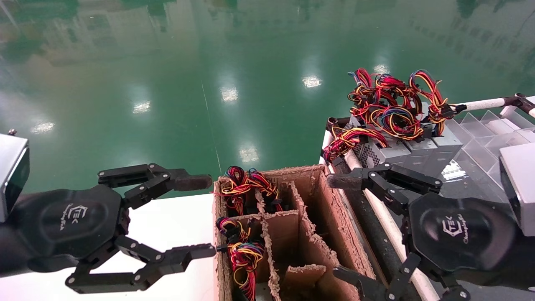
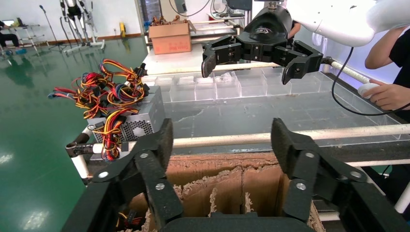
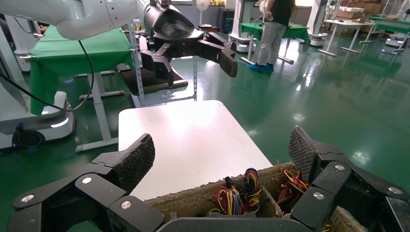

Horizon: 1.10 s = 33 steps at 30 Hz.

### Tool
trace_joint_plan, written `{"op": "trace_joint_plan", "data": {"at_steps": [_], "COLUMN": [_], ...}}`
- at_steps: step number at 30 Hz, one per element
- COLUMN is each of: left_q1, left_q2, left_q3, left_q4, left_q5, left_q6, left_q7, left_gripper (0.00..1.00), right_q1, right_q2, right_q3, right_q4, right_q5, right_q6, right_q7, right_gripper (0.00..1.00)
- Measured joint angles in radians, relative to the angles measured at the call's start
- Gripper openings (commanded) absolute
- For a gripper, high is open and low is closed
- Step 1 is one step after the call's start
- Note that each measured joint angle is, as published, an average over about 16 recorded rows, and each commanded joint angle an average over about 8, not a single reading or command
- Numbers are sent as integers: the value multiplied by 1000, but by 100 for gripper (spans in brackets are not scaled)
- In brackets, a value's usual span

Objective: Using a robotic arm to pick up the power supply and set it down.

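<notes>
A brown cardboard box [image 1: 322,217] with dividers stands between my two grippers. Coloured wire bundles [image 1: 246,188] stick up from its left compartments; the bodies under them are hidden. Grey metal power supplies [image 1: 418,148] with tangled wires [image 1: 388,104] sit on the bench at the far right; one power supply [image 2: 140,118] also shows in the left wrist view. My left gripper [image 1: 200,216] [image 2: 222,137] hangs open at the box's left side, holding nothing. My right gripper [image 1: 342,228] [image 3: 222,150] hangs open over the box's right edge, also empty.
A white table [image 1: 167,225] lies under the left arm. A padded white rail [image 1: 376,213] runs along the bench edge beside the box. Clear plastic dividers [image 1: 480,133] cover the bench's right part. A person's hand [image 2: 387,92] rests at the bench side. Green floor lies beyond.
</notes>
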Motion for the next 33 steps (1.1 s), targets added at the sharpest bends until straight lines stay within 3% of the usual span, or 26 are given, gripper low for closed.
{"op": "trace_joint_plan", "data": {"at_steps": [18, 25, 33], "left_q1": [0, 0, 0], "left_q2": [0, 0, 0], "left_q3": [0, 0, 0], "left_q4": [0, 0, 0], "left_q5": [0, 0, 0], "left_q6": [0, 0, 0], "left_q7": [0, 0, 0], "left_gripper": [0, 0, 1], "right_q1": [-5, 25, 99], "right_q2": [-6, -54, -173], "right_q3": [-20, -84, -203], "right_q4": [-27, -64, -108], "right_q5": [-54, -159, -335], "right_q6": [44, 81, 114], "right_q7": [12, 56, 121], "right_gripper": [100, 100, 100]}}
